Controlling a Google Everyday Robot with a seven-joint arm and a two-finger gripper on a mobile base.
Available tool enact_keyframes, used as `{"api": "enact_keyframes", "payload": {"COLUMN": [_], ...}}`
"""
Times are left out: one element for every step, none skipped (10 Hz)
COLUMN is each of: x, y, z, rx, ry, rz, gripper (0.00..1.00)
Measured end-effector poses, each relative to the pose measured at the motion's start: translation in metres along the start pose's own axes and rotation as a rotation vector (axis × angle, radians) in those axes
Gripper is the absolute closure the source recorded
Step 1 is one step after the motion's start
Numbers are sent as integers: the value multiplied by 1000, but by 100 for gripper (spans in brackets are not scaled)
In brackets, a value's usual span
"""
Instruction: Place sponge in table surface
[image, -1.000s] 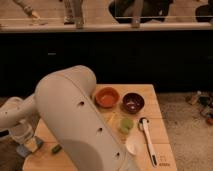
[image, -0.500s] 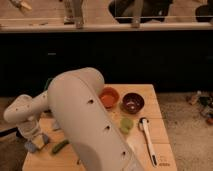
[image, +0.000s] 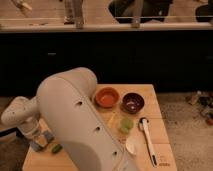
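Note:
My gripper (image: 36, 136) hangs at the end of the big white arm (image: 75, 115), low over the left edge of the light wooden table surface (image: 155, 127). A small bluish block, which looks like the sponge (image: 45, 140), sits right at the gripper's lower end, at or just above the tabletop. I cannot tell whether it is held or resting on the wood. The arm hides much of the table's left and middle.
A small dark green oblong piece (image: 56, 148) lies just right of the gripper. An orange bowl (image: 107, 97) and a dark bowl (image: 133, 102) stand at the back. A pale green lump (image: 126, 123), a white spoon (image: 131, 146) and a long white utensil (image: 148, 141) lie to the right.
The arm has swung, and the gripper has shifted right and down towards the table's left edge, with the bluish block still showing beneath it.

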Motion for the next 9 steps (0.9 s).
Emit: {"api": "enact_keyframes", "payload": {"x": [-2, -3, -5, -5, -5, -6, -6, -7, -7], "y": [0, 0, 1, 1, 1, 1, 1, 0, 0], "z": [5, 7, 8, 8, 8, 8, 8, 8, 9], "rx": [12, 19, 21, 20, 20, 20, 20, 20, 21], "ry": [-2, 8, 15, 13, 13, 12, 12, 12, 12], "rz": [14, 24, 26, 24, 24, 24, 24, 26, 26], "gripper": [100, 100, 100, 96, 89, 77, 66, 57, 48]}}
